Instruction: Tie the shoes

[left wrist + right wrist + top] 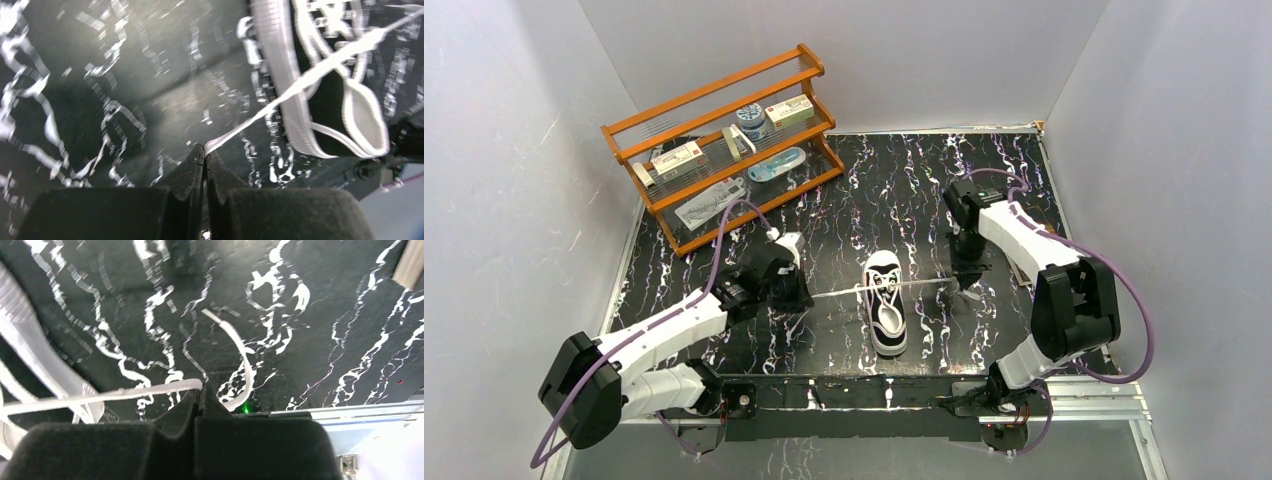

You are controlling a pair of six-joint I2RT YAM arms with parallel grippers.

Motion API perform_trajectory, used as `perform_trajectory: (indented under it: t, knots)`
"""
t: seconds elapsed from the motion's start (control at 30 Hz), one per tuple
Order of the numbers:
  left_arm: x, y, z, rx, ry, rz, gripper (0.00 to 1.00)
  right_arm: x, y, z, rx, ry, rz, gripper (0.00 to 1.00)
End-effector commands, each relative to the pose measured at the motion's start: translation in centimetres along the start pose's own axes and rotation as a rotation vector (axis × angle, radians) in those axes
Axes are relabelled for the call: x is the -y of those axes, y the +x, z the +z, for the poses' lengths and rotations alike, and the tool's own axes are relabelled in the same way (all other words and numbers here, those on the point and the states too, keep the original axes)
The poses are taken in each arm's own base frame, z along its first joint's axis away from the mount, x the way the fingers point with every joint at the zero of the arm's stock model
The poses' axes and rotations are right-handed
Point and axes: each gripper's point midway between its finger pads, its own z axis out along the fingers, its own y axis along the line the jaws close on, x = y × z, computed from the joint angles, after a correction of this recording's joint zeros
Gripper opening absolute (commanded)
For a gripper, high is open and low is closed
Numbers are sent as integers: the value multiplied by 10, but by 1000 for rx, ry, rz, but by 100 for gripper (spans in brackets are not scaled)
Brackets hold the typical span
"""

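A small black sneaker (885, 303) with white toe cap and sole lies mid-table, toe toward the back. Its white laces stretch out taut to both sides. My left gripper (796, 297) is shut on the left lace (834, 291) left of the shoe; in the left wrist view the lace (295, 87) runs from the closed fingertips (205, 151) up to the shoe (320, 105). My right gripper (967, 281) is shut on the right lace (929, 283); in the right wrist view the lace (125, 394) enters the closed tips (201, 389) and its free end (240, 347) curls beyond.
A wooden shelf rack (724, 145) with small packages stands at the back left. White walls enclose the black marbled table (904, 190). A metal rail (1084, 395) runs along the near edge.
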Motion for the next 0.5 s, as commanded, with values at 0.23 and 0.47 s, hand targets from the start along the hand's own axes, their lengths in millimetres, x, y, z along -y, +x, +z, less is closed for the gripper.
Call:
perform_trajectory:
  t: [0.23, 0.47]
  knots:
    - [-79, 36, -24, -155, -534, -193, 0, 42, -19, 34, 28, 127, 218, 0]
    - [-99, 55, -40, -174, -651, -254, 0, 60, -3, 51, 27, 170, 305, 0]
